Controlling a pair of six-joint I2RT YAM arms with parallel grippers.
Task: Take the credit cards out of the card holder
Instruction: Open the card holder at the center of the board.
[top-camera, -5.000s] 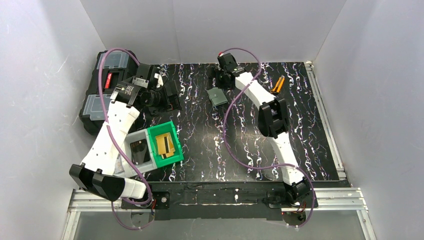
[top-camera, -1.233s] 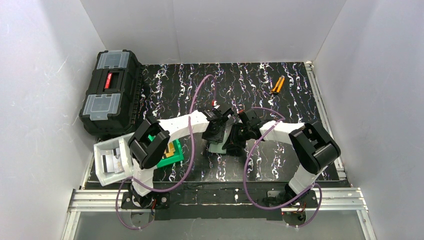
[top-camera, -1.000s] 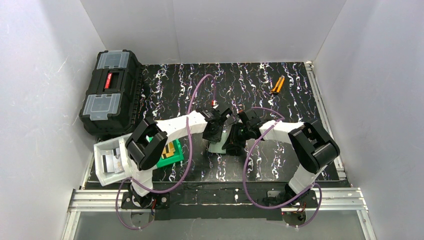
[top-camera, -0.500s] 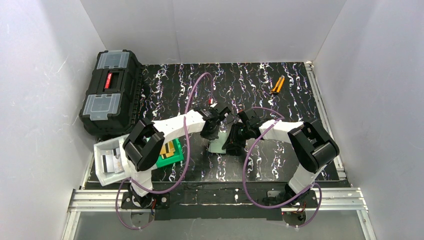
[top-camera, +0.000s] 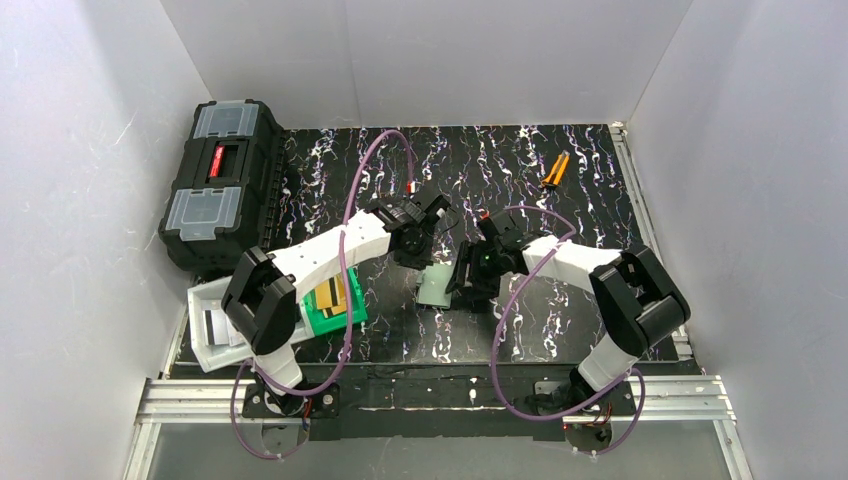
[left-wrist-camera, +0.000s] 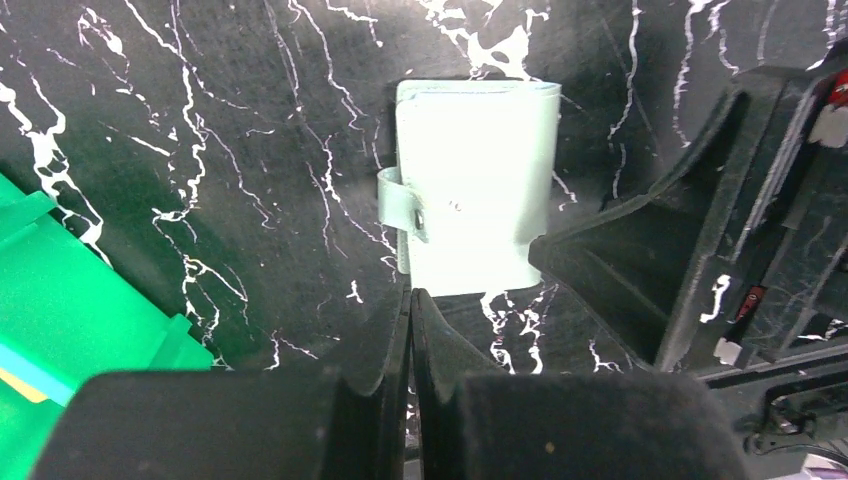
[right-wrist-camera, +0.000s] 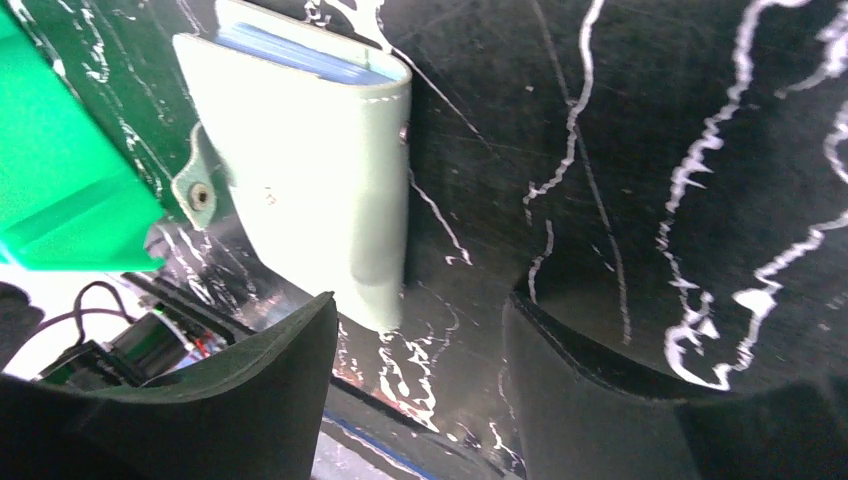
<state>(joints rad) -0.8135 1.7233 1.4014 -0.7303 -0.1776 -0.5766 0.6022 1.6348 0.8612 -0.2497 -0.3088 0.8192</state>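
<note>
Left gripper (left-wrist-camera: 410, 300) has its fingers pressed flat together on nothing, bottom middle of its wrist view. Just above it the card holder (left-wrist-camera: 470, 200) lies folded on the black marbled table (left-wrist-camera: 250, 150), strap tab on its left edge. Right gripper (right-wrist-camera: 420, 308) is spread wide, and the holder's lower corner pokes in next to the left-hand finger. In the overhead view the credit cards (top-camera: 331, 293) sit in the green bin (top-camera: 340, 320), lower left of centre.

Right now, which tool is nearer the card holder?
Right. The right tool sits open beside the card holder's right side; the left tool, shut, hangs off its far-left corner.
</note>
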